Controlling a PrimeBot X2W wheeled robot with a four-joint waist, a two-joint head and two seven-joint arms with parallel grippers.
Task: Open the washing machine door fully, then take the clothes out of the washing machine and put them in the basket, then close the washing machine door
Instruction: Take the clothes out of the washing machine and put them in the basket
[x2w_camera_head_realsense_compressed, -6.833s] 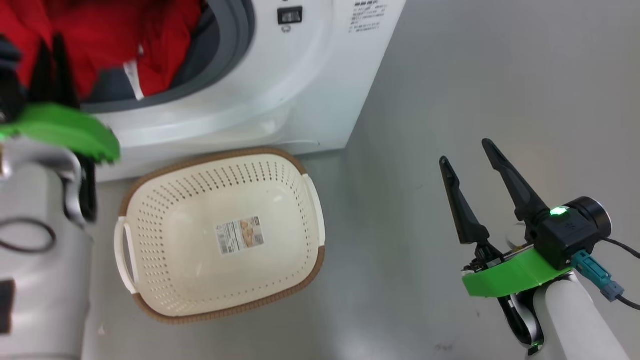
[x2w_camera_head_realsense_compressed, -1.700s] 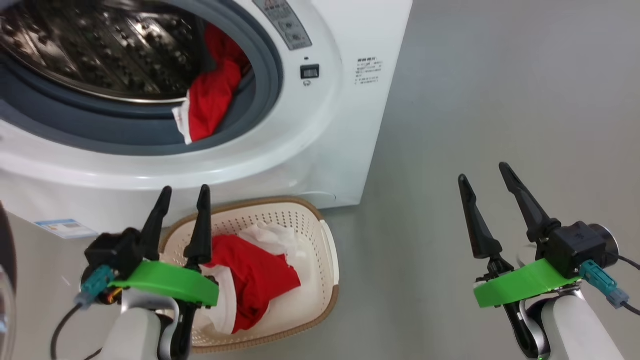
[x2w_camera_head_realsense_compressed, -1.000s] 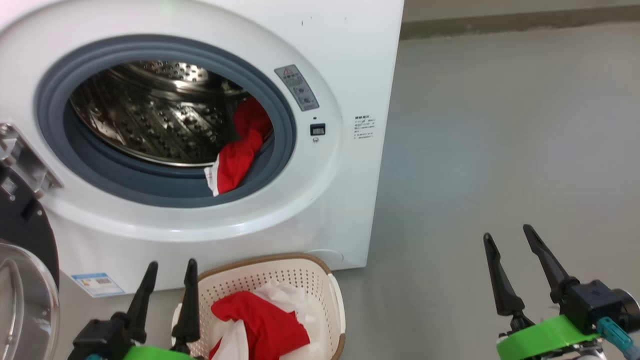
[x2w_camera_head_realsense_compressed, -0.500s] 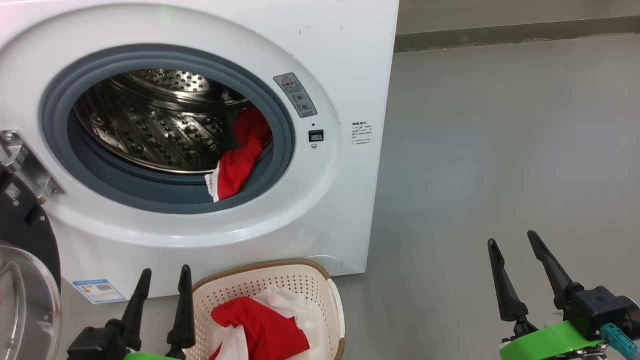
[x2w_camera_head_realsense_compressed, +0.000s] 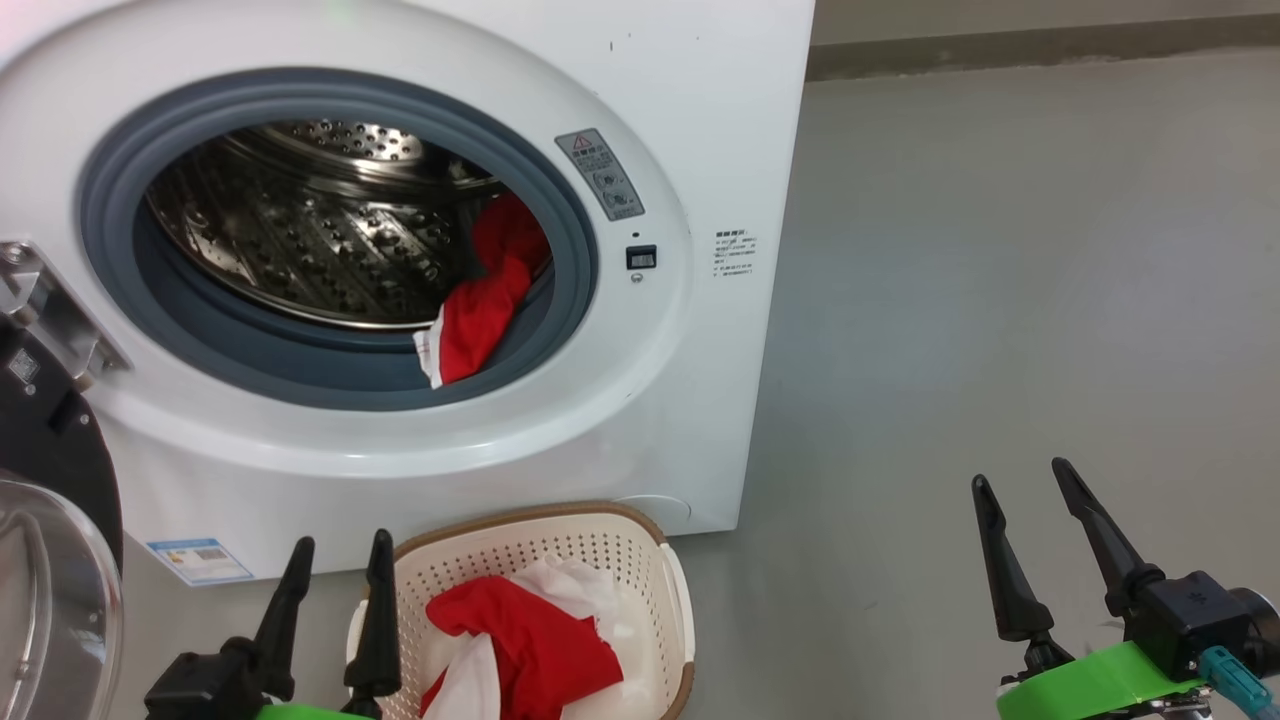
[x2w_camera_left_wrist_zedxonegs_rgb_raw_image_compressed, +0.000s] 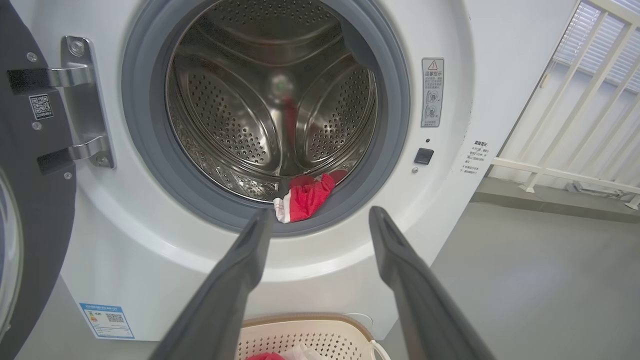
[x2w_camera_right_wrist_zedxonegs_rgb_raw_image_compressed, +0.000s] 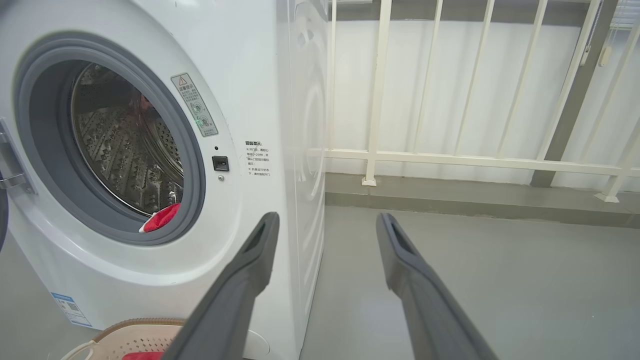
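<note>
Head view: washing machine door (x2w_camera_head_realsense_compressed: 45, 480) wide open — done.
Basket (x2w_camera_head_realsense_compressed: 540, 516): some clothes (x2w_camera_head_realsense_compressed: 540, 650) in.
Drum (x2w_camera_head_realsense_compressed: 300, 240): red garment (x2w_camera_head_realsense_compressed: 480, 320) left — then closing.
Left gripper (x2w_camera_head_realsense_compressed: 340, 545), right gripper (x2w_camera_head_realsense_compressed: 1020, 475): spread, empty.

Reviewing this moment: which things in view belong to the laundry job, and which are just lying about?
Job:
- washing machine
- door, swung open
- red garment in the drum
- basket
- clothes in the basket

Just there:
- white railing
- grey floor
</note>
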